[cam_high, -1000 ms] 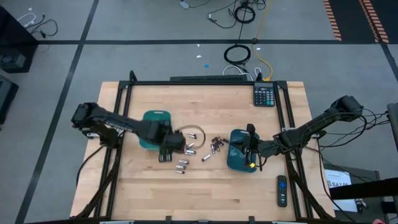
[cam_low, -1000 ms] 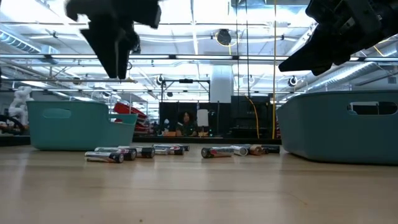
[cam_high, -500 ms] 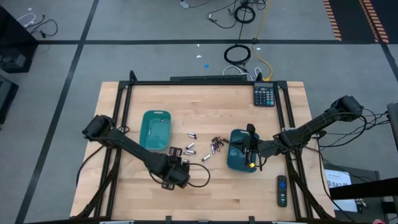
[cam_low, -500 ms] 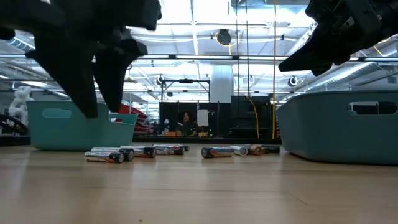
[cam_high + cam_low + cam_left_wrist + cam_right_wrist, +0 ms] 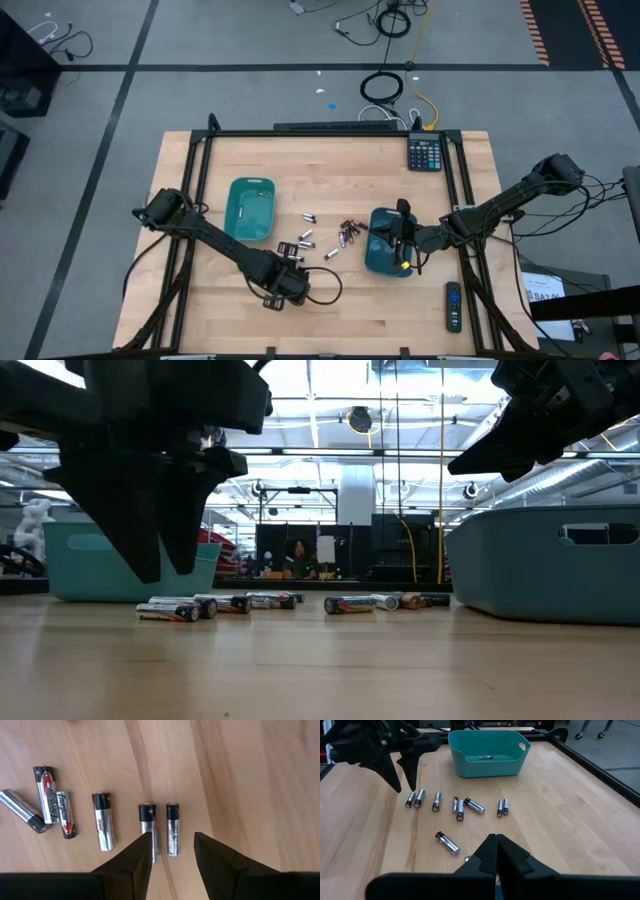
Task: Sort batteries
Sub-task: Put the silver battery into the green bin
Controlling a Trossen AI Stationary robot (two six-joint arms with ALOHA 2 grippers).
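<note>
The bench is a pale wooden top in a dark frame, and I reach over it with both arms.

Two teal trays sit on it. The left tray lies toward my left side, and one battery rests inside it, seen from my right wrist. The right tray lies on my right side, and my right arm hangs over it.

A calculator lies at the far right corner of the bench, and a black remote near the right edge at the front.

My left gripper hangs just above the bench, at the front end of the loose row of batteries, with its fingers apart and pointing down. Between the fingertips lie two batteries side by side, a thicker one and a thinner one; I am gripping neither.

My right gripper is above the right tray, its fingers pressed together with nothing between them.

The batteries lie scattered on the bench between the two trays, all on their sides. The darker cluster next to the right tray is too small for me to count.
</note>
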